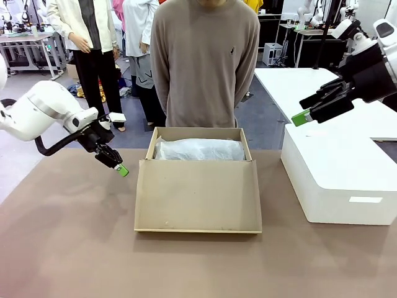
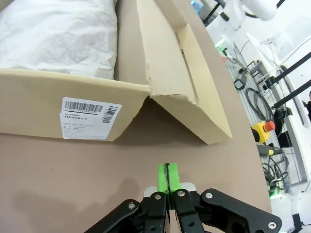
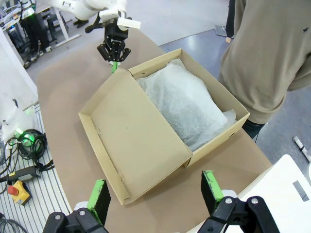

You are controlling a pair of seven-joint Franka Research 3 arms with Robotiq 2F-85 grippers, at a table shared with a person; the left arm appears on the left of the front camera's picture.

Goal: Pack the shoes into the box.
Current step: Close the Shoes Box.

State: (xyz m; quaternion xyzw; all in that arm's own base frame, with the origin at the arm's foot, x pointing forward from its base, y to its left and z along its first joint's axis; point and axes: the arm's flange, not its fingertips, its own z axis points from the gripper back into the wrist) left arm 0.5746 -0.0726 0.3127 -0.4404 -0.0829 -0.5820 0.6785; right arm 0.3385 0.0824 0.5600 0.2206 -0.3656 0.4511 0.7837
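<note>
The tan box (image 1: pixel 197 197) sits open mid-table, its flat lid flap lying toward me and white tissue paper (image 1: pixel 200 150) covering the inside. The shoes are hidden. My left gripper (image 1: pixel 122 169) hangs shut and empty just left of the box's front-left corner, a little above the table. In the left wrist view its closed fingertips (image 2: pixel 167 177) point at the box's labelled end wall (image 2: pixel 48 104). My right gripper (image 1: pixel 301 117) is raised to the right of the box, open and empty. The right wrist view looks down between its green pads (image 3: pixel 210 187) onto the box (image 3: pixel 131 141) and tissue (image 3: pixel 184 104).
A larger white box (image 1: pixel 338 177) stands on the table to the right of the tan box. A person in a beige sweater (image 1: pixel 205 62) stands at the far edge behind the box. Bare brown tabletop (image 1: pixel 68 248) lies in front and to the left.
</note>
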